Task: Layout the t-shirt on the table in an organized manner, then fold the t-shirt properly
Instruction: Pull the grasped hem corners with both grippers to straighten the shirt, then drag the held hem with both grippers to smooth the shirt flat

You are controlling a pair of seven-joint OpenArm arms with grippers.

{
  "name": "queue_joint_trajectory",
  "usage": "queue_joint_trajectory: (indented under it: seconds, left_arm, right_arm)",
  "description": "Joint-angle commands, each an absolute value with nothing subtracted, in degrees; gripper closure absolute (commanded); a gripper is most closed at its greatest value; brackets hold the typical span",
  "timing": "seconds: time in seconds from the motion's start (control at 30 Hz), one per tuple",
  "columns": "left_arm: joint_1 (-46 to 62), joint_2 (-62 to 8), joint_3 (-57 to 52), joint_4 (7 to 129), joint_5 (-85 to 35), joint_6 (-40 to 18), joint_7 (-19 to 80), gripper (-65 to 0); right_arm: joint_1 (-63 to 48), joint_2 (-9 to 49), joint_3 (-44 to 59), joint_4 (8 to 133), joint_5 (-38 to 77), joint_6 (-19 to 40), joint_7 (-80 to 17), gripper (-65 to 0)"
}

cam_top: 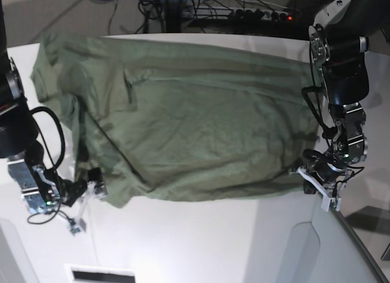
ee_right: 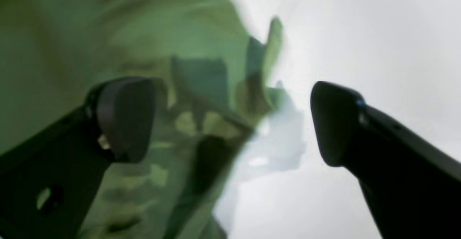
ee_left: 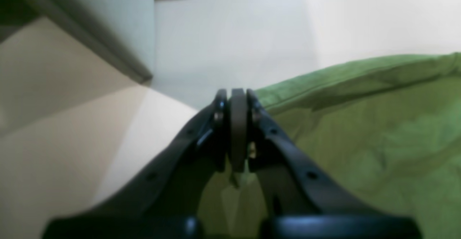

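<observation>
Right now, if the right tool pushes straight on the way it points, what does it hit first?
Probably the shirt: its rumpled edge fills the gap ahead of the open right tool, with bare table beyond one finger. The blur leaves depth uncertain.

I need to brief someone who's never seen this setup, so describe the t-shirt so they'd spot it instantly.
Start at the big white table that fills the base view. Spread across its far half lies the t-shirt, a wide sheet of olive-green cloth. It is the only green, soft thing there, flanked by two dark robot arms.

White table (cam_top: 201, 234), olive-green t-shirt (cam_top: 201, 124) spread wide across it
</observation>
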State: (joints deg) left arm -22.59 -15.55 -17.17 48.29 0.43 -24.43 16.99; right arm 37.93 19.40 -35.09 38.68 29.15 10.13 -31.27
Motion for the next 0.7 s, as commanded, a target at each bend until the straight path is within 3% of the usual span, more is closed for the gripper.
queue_joint_trajectory:
  seconds: [0.0,0.1,0.27,0.57,0.67]
  left_arm:
    - [-24.2,-16.4,-17.3,49.4,-0.1,-24.6,15.6,0.0]
    - [-24.2,-16.7,-17.3,49.3,-0.2,-24.6,15.6,0.0]
    - [-24.5,-16.8,-17.5,49.3,-0.2,-24.6,15.4,0.0]
    - [-24.7,-16.8,-17.4,49.2,-0.2,-24.6,15.4,0.0]
    - [-24.7,-16.8,-17.4,49.2,-0.2,-24.6,15.4,0.0]
  right_arm:
    - [38.5,21.1,-33.1,41.2,29.2,8.1,-30.4,-63.5]
    - [34.1,22.1,-27.8,46.5,29.1,2.7,-32.6,-52.2]
    - [27.6,21.6,-19.2,50.3,29.1,1.6,-37.1,-51.6]
    - [24.6,21.5,-18.7,52.4,29.1,1.6,-37.1,-50.9]
    - [24.6,21.5,-18.7,52.3,29.1,1.6,-37.2,-43.5]
